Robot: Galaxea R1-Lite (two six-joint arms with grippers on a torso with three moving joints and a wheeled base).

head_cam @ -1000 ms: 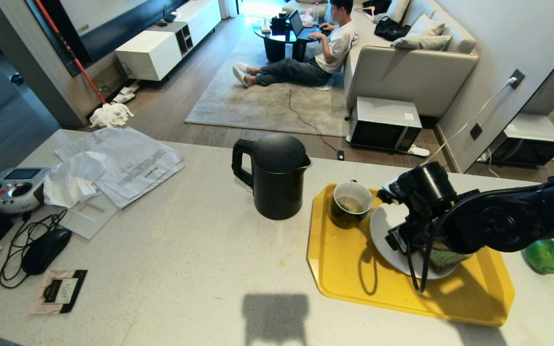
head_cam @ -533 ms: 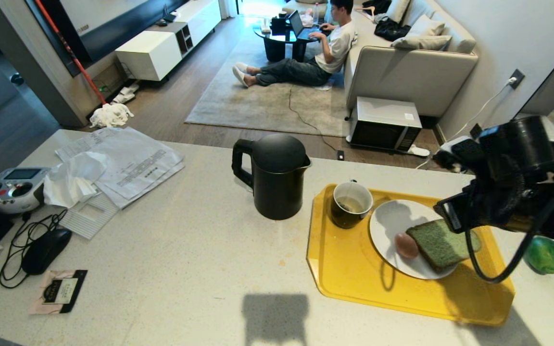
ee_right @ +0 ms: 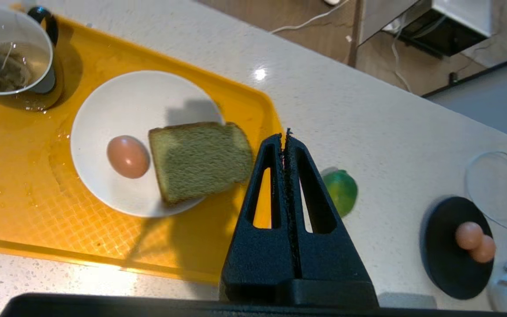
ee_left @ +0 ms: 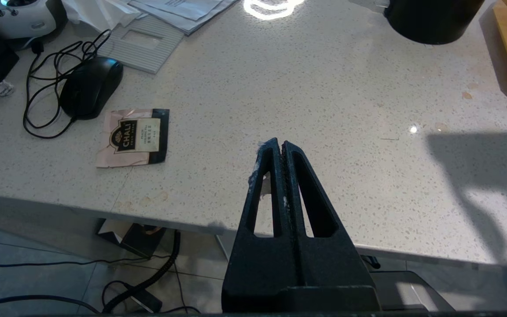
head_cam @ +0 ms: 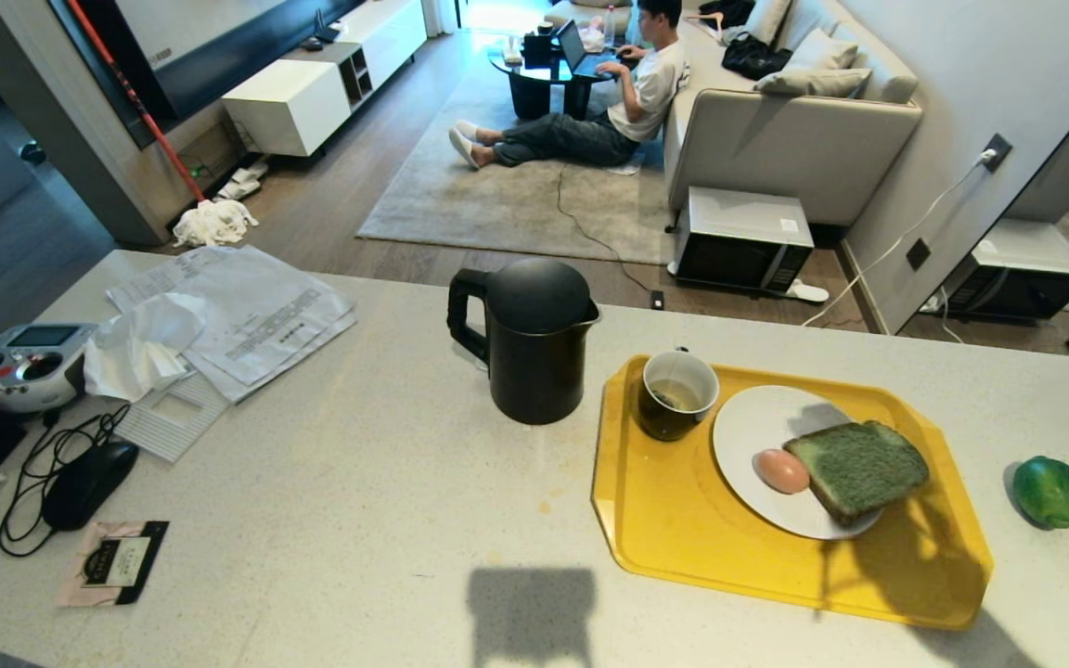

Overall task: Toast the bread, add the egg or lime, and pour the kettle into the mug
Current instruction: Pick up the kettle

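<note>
Speckled pale stone counter (head_cam: pixel 358 482), smooth w/ slight gloss. Yellow plastic tray (head_cam: pixel 683 529), clipped corners, waffle-textured floor, sits on counter toward robot's right. On tray: round white plate (head_cam: pixel 748 427), glossy. On plate: bread (head_cam: pixel 859 468), thick squarish slice, spongy pale-green crumb, darker crust, overhanging plate's rim; egg (head_cam: pixel 782 470) smooth pinkish-brown oval, touching bread's edge. Mug (head_cam: pixel 676 394) round, dark glossy outside, white inside, tea bag + string in liquid; stands on tray just beside plate. Kettle (head_cam: pixel 527 339) tall matte black, domed lid, small spout, loop handle; upright on bare counter just left of tray. Lime (head_cam: pixel 1050 492) glossy bright green, lumpy roundish, on counter right of tray, apart from it.

R gripper (ee_right: pixel 285 136): black textured triangular fingers pressed together, closed on nothing, above counter between tray edge and lime. Barely a dark sliver of R arm at right edge in head view. L gripper (ee_left: pixel 278 145): same black fingers, closed, empty, over counter's near edge.

Other stuff: flat black round disc (ee_right: pixel 451 251) w/ two brown eggs (ee_right: pixel 475 241) as a pair; black mouse (head_cam: pixel 89 482) w/ tangled cord; tea sachet (head_cam: pixel 117 561) flat, pink/black; papers (head_cam: pixel 247 315); grey RC controller (head_cam: pixel 24 362). Person (head_cam: pixel 609 102) sitting on rug in background.
</note>
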